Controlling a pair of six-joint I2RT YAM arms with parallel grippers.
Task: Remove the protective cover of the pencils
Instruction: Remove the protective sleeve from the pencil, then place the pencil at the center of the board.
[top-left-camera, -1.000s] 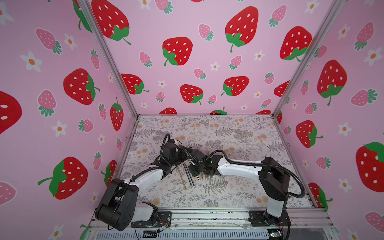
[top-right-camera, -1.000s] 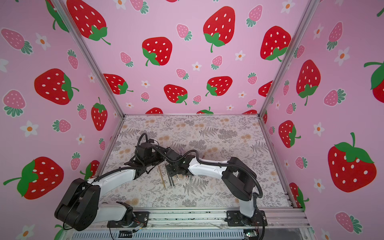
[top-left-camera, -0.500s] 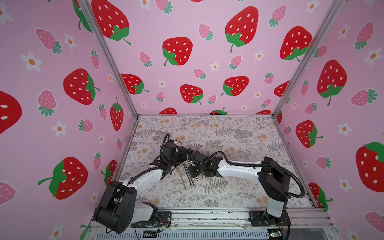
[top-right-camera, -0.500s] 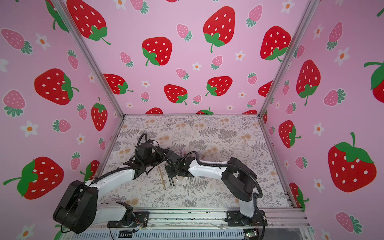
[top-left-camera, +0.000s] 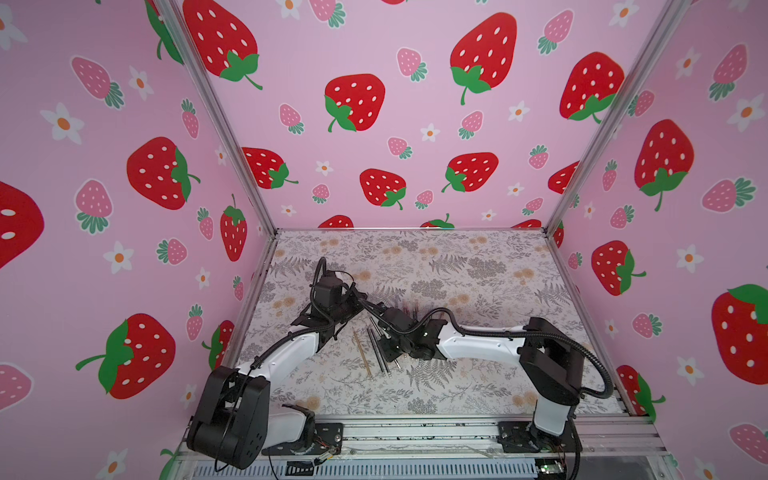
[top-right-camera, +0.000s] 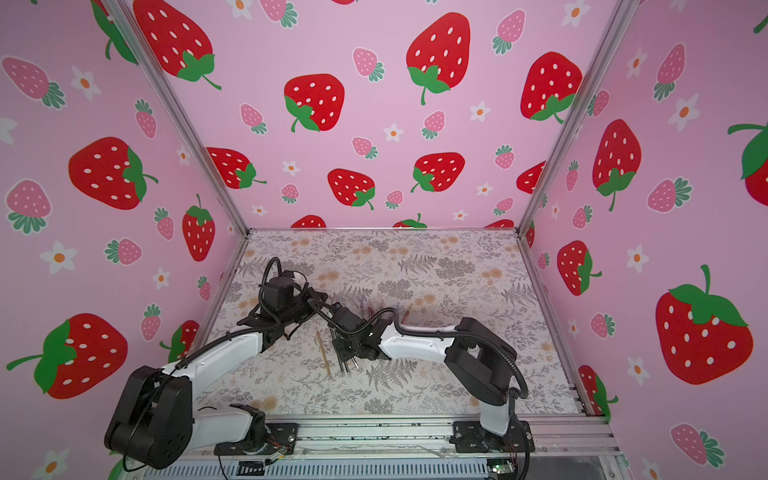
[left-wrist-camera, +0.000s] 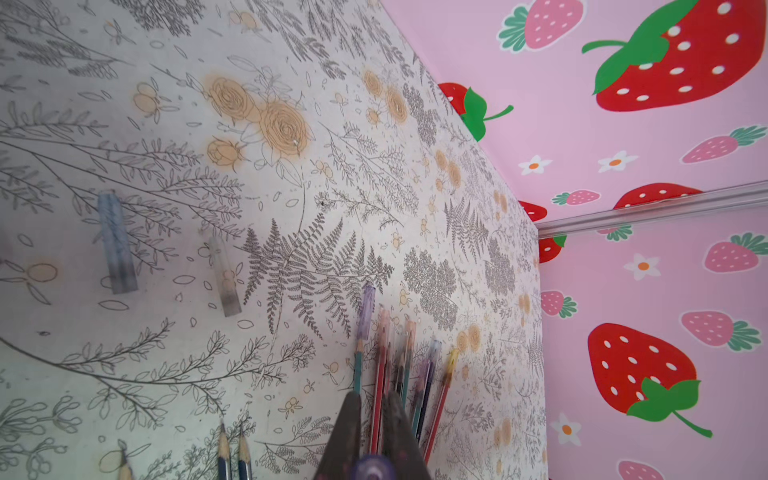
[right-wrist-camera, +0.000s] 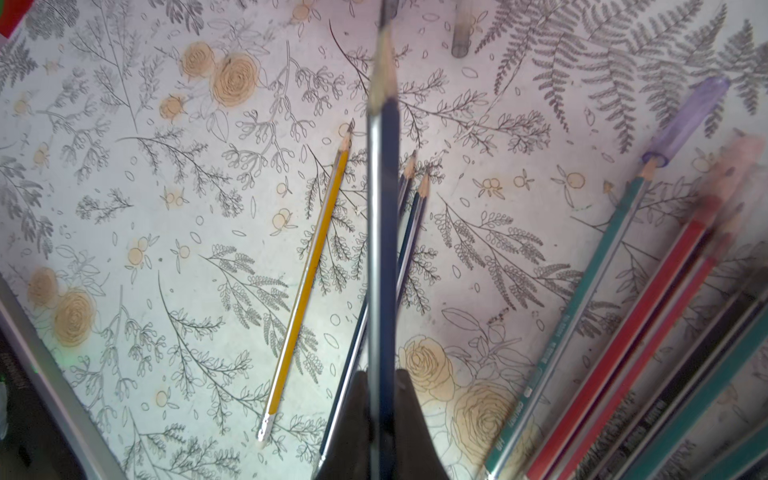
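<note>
**Both grippers clamped, one pencil tip bared**

In both top views I see my two arms meeting low in the frame, just left of centre, over the flower-printed desk (top-left-camera: 478, 266). My right gripper (right-wrist-camera: 382, 374) is clenched on the shaft of a dark blue pencil (right-wrist-camera: 382, 208), and that pencil's sharpened tip is uncovered. My left gripper (left-wrist-camera: 371, 401) is clamped as well. A purple cap (left-wrist-camera: 372, 467) sits end-on between its fingers, though only a little of it shows.

Flat on the desk beneath the held pencil lie a yellow pencil (right-wrist-camera: 305, 286) and two dark pencils (right-wrist-camera: 411, 224) side by side, all with bare points. In the top views they read as thin lines just below where the grippers meet, with the yellow one furthest left.

Well apart from those is a fanned bunch (right-wrist-camera: 623, 332) of teal, red and black pencils with translucent caps on their tips; several are blurred. The outermost teal one wears a lilac sleeve (right-wrist-camera: 685, 120). Two clear loose caps (left-wrist-camera: 117, 243) lie on the desk, apart from the bunch.
</note>
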